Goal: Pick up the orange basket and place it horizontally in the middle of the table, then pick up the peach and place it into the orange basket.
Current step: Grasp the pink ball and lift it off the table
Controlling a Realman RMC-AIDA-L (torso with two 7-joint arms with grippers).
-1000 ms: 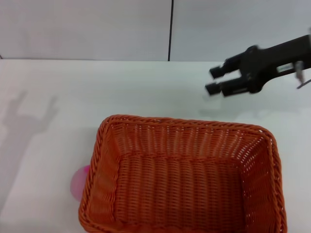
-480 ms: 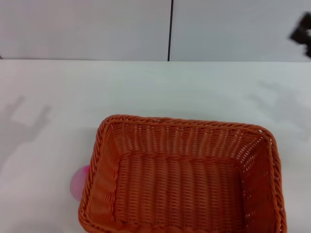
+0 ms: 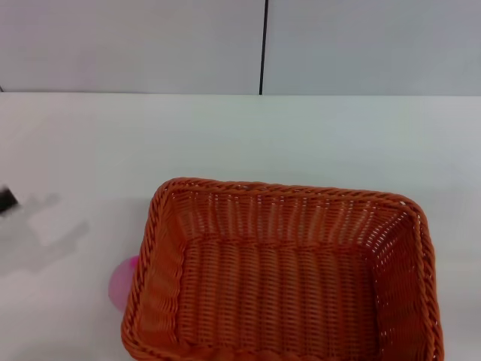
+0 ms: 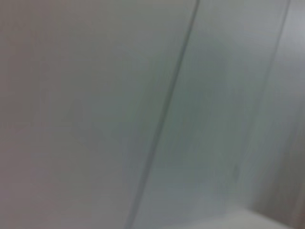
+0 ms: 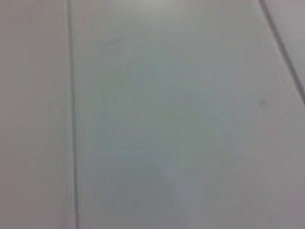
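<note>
The orange basket rests lengthwise on the white table, low in the head view and a little right of centre, with nothing inside it. The peach lies on the table against the basket's left wall, and only a pink sliver of it shows past the rim. A small dark tip of my left gripper pokes in at the left edge, well away from the peach. My right gripper is out of view. Both wrist views show only the pale wall.
A pale grey wall with a dark vertical seam runs along the back of the table. A soft shadow of the left arm falls on the table's left side.
The right gripper, over the table's far right a second ago, has withdrawn out of view. The left arm's shadow has slid lower and its dark tip has appeared at the left edge.
</note>
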